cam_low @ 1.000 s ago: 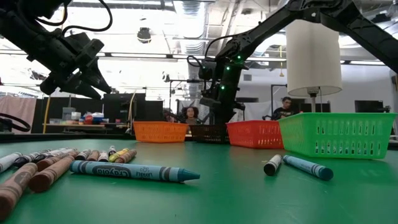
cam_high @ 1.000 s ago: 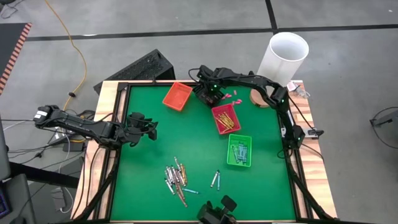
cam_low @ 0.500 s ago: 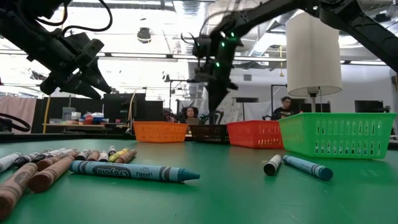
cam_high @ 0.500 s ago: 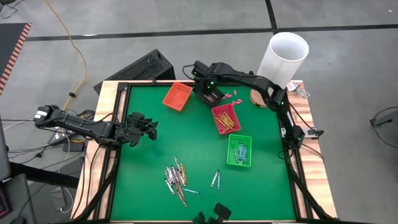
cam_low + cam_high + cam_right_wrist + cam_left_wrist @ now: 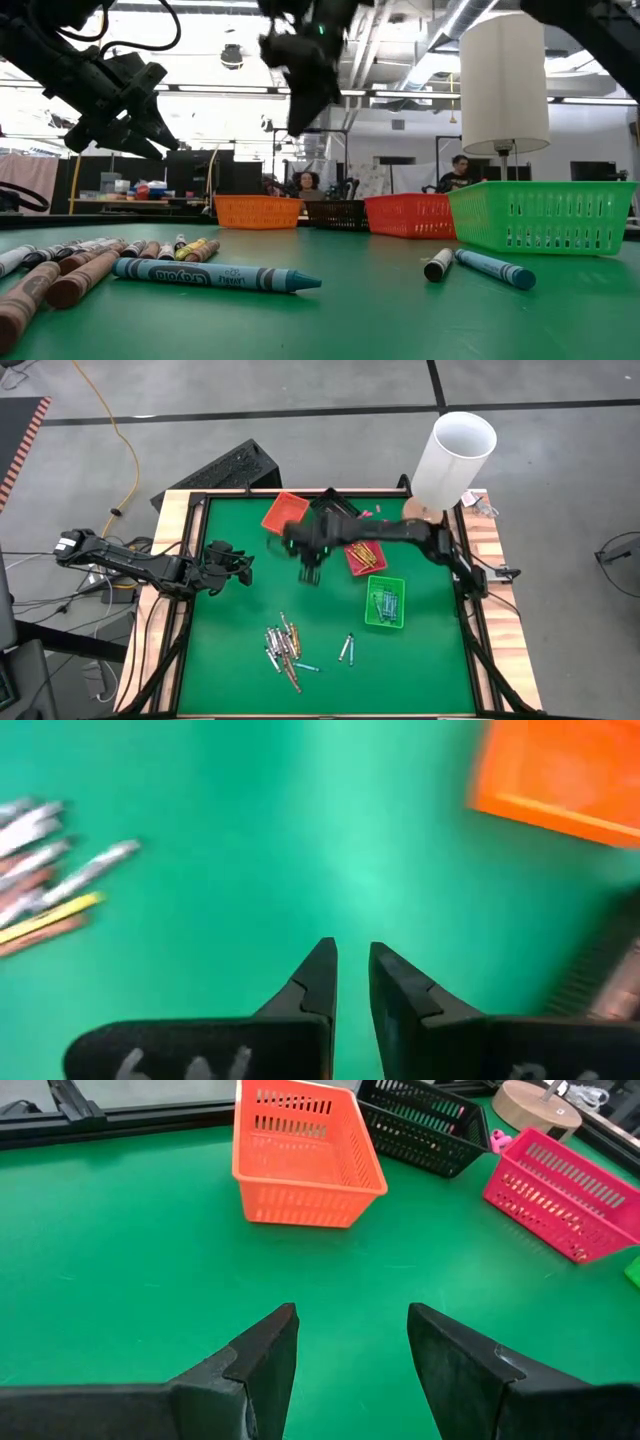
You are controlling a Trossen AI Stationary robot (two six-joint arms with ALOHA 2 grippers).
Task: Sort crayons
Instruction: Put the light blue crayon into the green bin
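Note:
The crayons lie in a pile (image 5: 283, 645) near the table's front, with two more (image 5: 346, 648) to its right. A brown one (image 5: 215, 275) lies nearest in the low view, and the right wrist view shows several (image 5: 50, 870). More lie in the red tray (image 5: 362, 550) and the green tray (image 5: 385, 602). My right gripper (image 5: 305, 572) hangs high over the table's middle, empty, its fingertips (image 5: 350, 955) a narrow gap apart. My left gripper (image 5: 245, 567) waits open and empty over the table's left part (image 5: 352, 1330).
An orange tray (image 5: 284, 512) and a black tray (image 5: 335, 505) stand at the far edge. A tall white cylinder (image 5: 455, 455) on a round wooden base stands at the far right corner. Bare green mat lies between the trays and the pile.
My right gripper has left the black tray at the far edge, risen, and swung toward the table's left and near side, now over the middle of the mat.

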